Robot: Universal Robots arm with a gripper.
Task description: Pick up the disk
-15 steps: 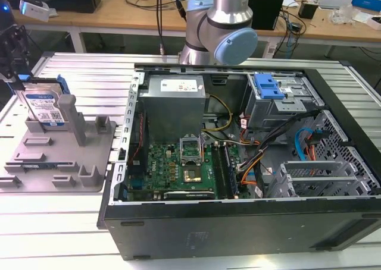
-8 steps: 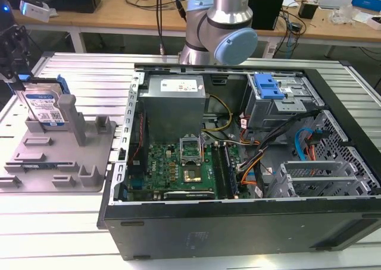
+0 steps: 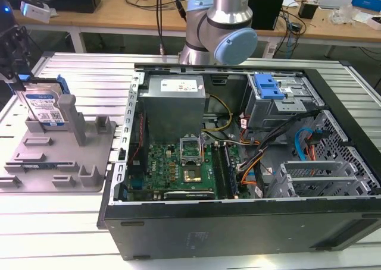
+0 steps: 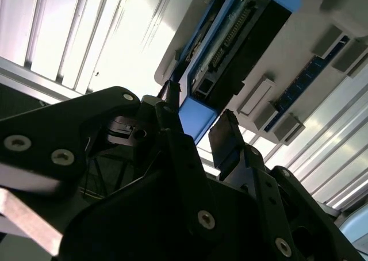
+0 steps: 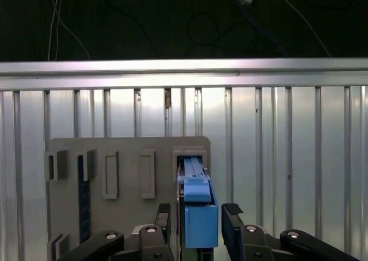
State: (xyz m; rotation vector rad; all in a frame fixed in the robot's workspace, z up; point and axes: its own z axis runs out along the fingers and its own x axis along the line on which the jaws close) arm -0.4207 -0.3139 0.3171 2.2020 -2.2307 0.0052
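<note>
The disk [image 3: 44, 106] stands on edge in a slot of the grey fixture [image 3: 89, 163], at the exterior view's left. I judge this upright seating is meant to leave its two broad faces free for a pinch from above. In the first wrist view, the blue frame along its upper edge lies between the gripper [image 5: 198, 215] fingers [image 5: 232, 215]. One finger stands on each side of the frame, set narrowly apart, with a slim gap visible beside the frame. I therefore read them as straddling the disk, not clamping it. The second wrist view shows the same bracketing of the blue end. The fixture rests on the slatted aluminium table [image 3: 59, 222], beside the opened computer case [image 3: 238, 222]. The arm [image 3: 226, 20] rises behind the case.
</note>
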